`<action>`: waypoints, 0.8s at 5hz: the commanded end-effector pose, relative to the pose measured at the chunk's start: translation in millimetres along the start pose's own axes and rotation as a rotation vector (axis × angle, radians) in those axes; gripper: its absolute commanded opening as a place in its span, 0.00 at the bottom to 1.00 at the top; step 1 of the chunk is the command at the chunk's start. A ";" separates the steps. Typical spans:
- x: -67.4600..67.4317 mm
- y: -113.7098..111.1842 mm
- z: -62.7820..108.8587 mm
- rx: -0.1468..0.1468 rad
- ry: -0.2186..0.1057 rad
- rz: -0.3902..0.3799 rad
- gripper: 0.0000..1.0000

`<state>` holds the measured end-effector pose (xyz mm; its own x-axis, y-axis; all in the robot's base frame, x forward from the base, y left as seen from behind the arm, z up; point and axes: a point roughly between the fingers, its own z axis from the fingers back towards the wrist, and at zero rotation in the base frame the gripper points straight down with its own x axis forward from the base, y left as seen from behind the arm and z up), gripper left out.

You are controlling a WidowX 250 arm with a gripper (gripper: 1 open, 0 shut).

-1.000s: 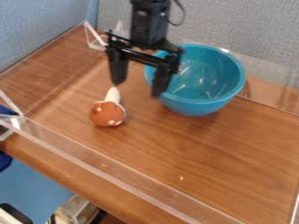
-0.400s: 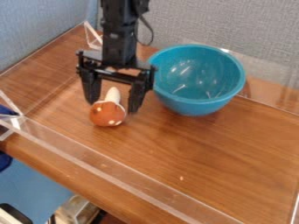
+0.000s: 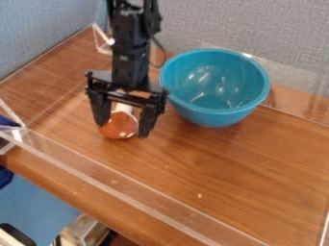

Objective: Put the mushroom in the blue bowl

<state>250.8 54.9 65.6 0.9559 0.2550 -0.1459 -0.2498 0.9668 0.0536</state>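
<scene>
Mushroom (image 3: pixel 119 123): a small toy with a reddish-brown cap, lying on its side on the wooden table (image 3: pixel 218 168), its cap toward the near edge and its stem partly hidden behind the arm. It rests to the left of the blue bowl (image 3: pixel 216 87), apart from it and outside it. Blue bowl: a deep, glossy turquoise vessel standing upright toward the back right of the table, its interior bare. Gripper (image 3: pixel 125 121): black, pointing straight down from the arm (image 3: pixel 130 43), with its two fingers spread wide, one finger (image 3: pixel 98 110) on the left of the mushroom and the other on its right. The mushroom lies between them; the fingers are not closed on it, and whether either one touches the cap cannot be told. Clear acrylic walls (image 3: pixel 77 163) border the table on its edges.
</scene>
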 end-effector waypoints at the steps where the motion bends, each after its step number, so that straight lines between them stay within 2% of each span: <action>1: 21.7 11.6 2.9 -0.005 -0.049 0.065 1.00; 2: 31.6 18.5 -4.1 -0.008 -0.038 0.110 1.00; 4: 65.6 14.7 -7.4 0.009 -0.043 -0.049 1.00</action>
<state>299.0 85.5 35.5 0.9634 0.2163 -0.1582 -0.2109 0.9762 0.0504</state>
